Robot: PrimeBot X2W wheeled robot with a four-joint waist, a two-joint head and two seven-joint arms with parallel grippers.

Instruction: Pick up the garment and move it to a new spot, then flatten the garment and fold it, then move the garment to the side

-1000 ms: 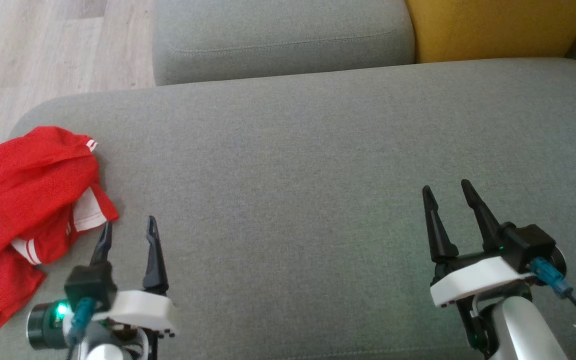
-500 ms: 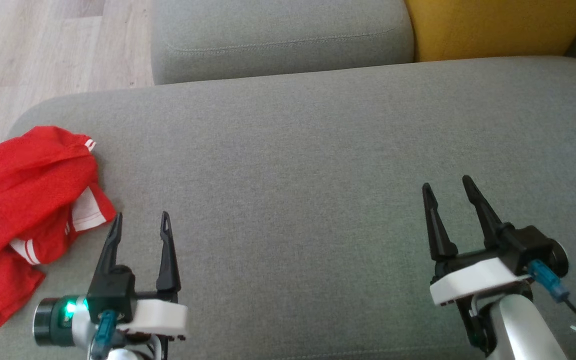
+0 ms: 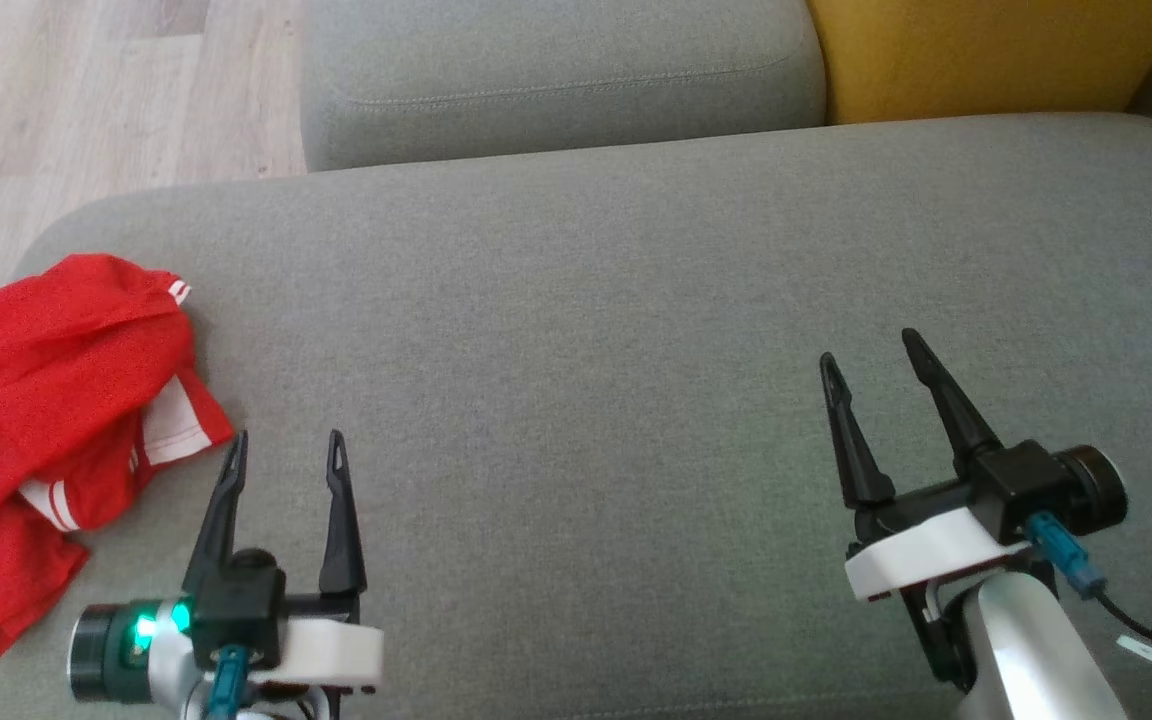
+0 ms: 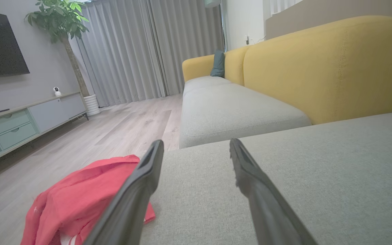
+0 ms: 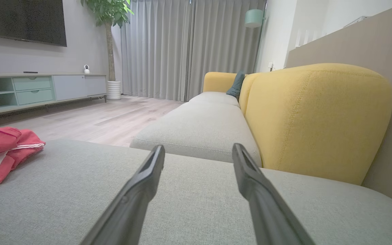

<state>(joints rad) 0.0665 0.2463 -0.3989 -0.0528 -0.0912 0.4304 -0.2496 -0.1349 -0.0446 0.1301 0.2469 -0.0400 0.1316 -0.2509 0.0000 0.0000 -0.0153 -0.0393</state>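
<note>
1. Soft, even daylight fills the room, seemingly through the curtains [image 5: 189, 47]; there is no glare.
2. Shadows on the grey cushion [image 3: 636, 350] are faint.
3. Wrist views bend at the edges; the near fingers [image 4: 131, 200] look blurred.

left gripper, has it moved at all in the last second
Yes. In the head view the left gripper has shifted slightly to the robot's right, away from the red garment, which lies unmoved on the grey cushion.
</note>
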